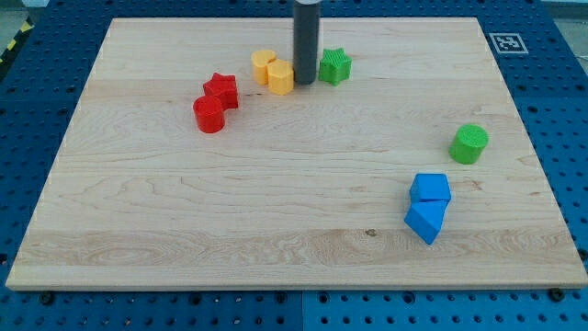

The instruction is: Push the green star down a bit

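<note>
The green star lies near the view's top, right of centre, on the wooden board. My tip is the lower end of the dark rod that comes down from the view's top. It stands just left of the green star, close to it or touching it, and right of the yellow blocks.
A red star and a red cylinder lie at the view's left of the yellow blocks. A green cylinder sits at the right. Two blue blocks lie at the lower right. A blue pegboard surrounds the board.
</note>
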